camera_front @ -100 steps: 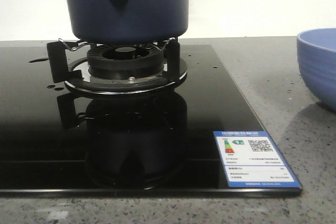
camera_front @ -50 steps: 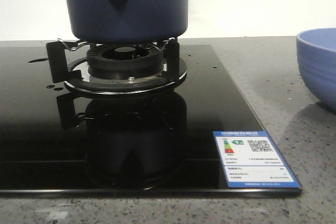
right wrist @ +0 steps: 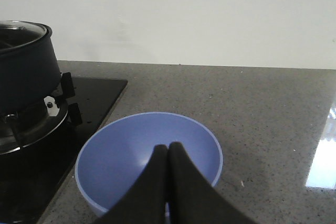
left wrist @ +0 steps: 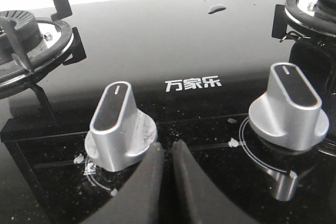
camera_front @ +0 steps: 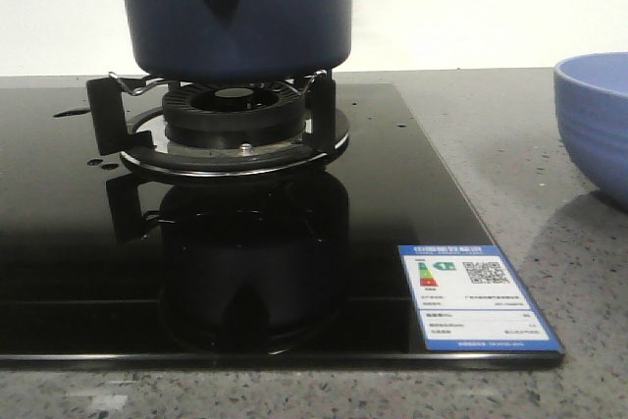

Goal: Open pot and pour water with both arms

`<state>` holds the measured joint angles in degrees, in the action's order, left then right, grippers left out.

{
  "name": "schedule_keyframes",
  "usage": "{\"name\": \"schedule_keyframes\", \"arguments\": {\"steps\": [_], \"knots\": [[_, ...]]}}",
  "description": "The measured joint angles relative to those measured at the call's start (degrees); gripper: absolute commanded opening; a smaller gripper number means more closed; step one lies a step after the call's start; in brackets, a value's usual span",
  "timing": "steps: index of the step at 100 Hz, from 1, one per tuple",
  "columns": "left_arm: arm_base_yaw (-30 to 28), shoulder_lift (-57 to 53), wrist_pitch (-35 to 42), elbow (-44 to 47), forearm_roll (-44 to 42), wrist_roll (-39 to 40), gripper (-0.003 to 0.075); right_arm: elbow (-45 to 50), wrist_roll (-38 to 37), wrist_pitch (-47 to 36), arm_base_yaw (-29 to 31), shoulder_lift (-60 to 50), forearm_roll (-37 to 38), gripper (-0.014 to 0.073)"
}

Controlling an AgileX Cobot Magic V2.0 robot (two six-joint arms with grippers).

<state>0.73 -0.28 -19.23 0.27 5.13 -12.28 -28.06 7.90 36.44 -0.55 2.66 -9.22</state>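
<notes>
Front view: pot [camera_front: 235, 12], lidded, on burner grate [camera_front: 221, 110]. Periwinkle bowl [right wrist: 148, 161], empty, below right gripper [right wrist: 168, 148], fingertips pressed together, beside pot. Left gripper [left wrist: 168, 148] nearly closed, near knobs, holding nothing.

The right gripper [right wrist: 168, 153] hangs over a periwinkle-blue round bowl [right wrist: 126, 166], its two black jaws pressed together with nothing between them. The bowl sits on a speckled grey stone worktop [right wrist: 262, 114], just beside the edge of a glossy black glass hob [right wrist: 100, 90]. On the hob's burner stand rests the dark navy pot [right wrist: 26, 72], a glass lid on top.
</notes>
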Motion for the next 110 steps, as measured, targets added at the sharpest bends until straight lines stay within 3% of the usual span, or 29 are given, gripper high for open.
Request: {"name": "schedule_keyframes", "arguments": {"steps": [24, 41, 77, 90, 110], "knots": [[0.00, 0.00, 0.00, 0.00, 0.09, 0.00, -0.0020, 0.63, 0.00, -0.27, 0.00, 0.00, 0.68, -0.0064], [0.00, 0.00, 0.00, 0.00, 0.09, 0.00, -0.0020, 6.05, -0.10, -3.26, 1.27, 0.00, 8.21, -0.0064], [0.00, 0.00, 0.00, -0.10, 0.09, 0.00, -0.0020, 27.18, -11.25, -24.51, 6.30, -1.23, 10.38, -0.0064], [0.00, 0.00, -0.04, -0.10, 0.09, 0.00, -0.0020, 28.54, -12.66, -24.41, 6.30, -3.00, 10.62, -0.0064], [0.00, 0.00, -0.13, -0.10, 0.13, 0.13, -0.0020, 28.54, -12.87, -17.92, 6.41, -3.23, 10.62, -0.0064]]}}
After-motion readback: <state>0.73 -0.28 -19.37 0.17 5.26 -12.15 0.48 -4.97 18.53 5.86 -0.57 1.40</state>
